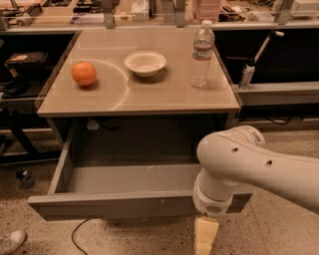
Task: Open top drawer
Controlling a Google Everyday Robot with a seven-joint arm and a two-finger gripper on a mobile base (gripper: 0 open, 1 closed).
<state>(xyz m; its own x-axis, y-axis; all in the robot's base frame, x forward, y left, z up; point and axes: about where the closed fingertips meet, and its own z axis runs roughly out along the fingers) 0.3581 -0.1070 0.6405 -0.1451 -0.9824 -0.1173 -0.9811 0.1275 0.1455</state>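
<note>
Top drawer (124,203) stands pulled far out under bench (164,97). Grey metal, likely stiff, smooth-sliding; flat front lacks handle, so best hold is upper lip. Claw (205,243) low before front, right of centre; spread or pressed, cannot tell.

The thick white robot arm (249,164), itself cut off by the right edge, covers the right end of the grey metal top drawer (114,205), so the front and shallow tray are hidden there. Below the drawer front, the cream-coloured gripper (205,236) hangs at the bottom edge, which cuts off its lower part. A white shoe (10,241) is cropped at the bottom-left corner. Clutter on the rear bench (149,10) is cut by the top edge and too blurred to identify.
</note>
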